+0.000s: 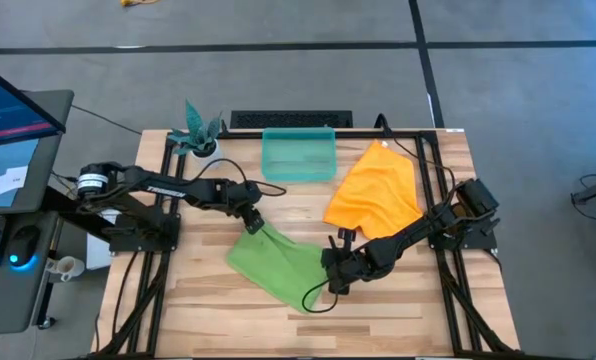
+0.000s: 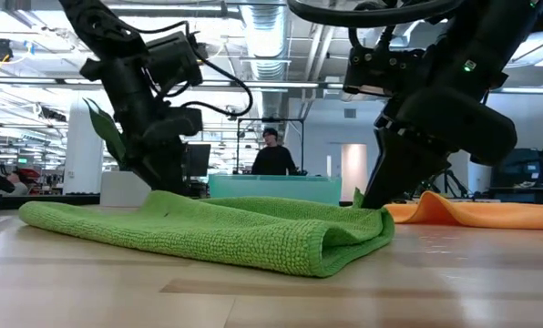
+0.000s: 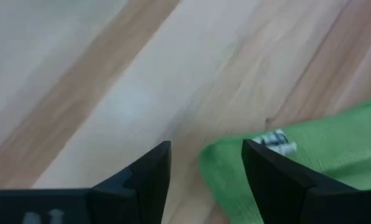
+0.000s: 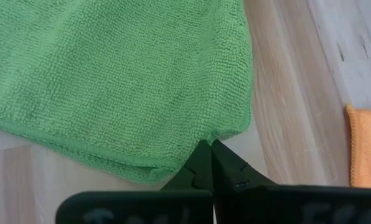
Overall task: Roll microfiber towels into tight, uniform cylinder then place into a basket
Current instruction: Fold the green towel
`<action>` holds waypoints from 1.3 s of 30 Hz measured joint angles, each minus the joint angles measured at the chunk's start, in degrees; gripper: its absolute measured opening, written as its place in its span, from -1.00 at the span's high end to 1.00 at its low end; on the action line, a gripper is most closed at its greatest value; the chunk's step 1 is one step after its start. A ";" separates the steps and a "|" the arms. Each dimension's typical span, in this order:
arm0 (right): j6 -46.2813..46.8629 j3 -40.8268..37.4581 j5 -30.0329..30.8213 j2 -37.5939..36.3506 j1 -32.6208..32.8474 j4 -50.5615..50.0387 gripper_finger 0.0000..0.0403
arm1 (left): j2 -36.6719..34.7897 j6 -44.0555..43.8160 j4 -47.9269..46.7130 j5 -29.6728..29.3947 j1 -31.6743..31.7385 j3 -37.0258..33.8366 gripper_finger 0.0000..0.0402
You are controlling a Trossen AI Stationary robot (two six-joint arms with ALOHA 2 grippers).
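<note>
While both arms reach in over the wooden table (image 1: 178,300), the lime green towel (image 1: 278,262) lies folded flat just in front of the basket (image 1: 298,155), toward the table's near edge. The orange towel (image 1: 376,192) lies rumpled beside the basket on its right, one corner almost touching the basket wall, and sits close to the green towel without overlapping it. The basket itself stands at the table's far edge, teal and translucent. A potted plant (image 1: 200,133) stands just left of the basket. The left gripper (image 1: 252,222) sits in front of the basket at the green towel's far corner, its fingers (image 3: 149,180) spread apart with the corner between them. The right gripper (image 1: 330,268) is pressed together, pinching the green towel's right-hand corner.
</note>
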 joint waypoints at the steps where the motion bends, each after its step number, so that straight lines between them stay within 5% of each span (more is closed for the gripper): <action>1: 0.00 0.02 -0.02 0.00 0.00 0.01 0.96 | 0.48 0.01 0.84 0.38 0.00 0.01 0.06; 14: 0.00 0.00 -0.09 0.00 -0.07 -0.13 0.96 | 5.48 3.02 4.21 2.88 -0.04 0.15 0.13; 28: -0.26 0.00 -0.09 0.00 0.39 -0.14 0.96 | -2.50 3.02 3.76 3.46 -3.15 -0.07 0.97; 39: -0.44 0.00 -0.09 0.00 0.37 -0.34 0.96 | -5.19 2.51 1.53 1.64 -6.78 -0.04 0.97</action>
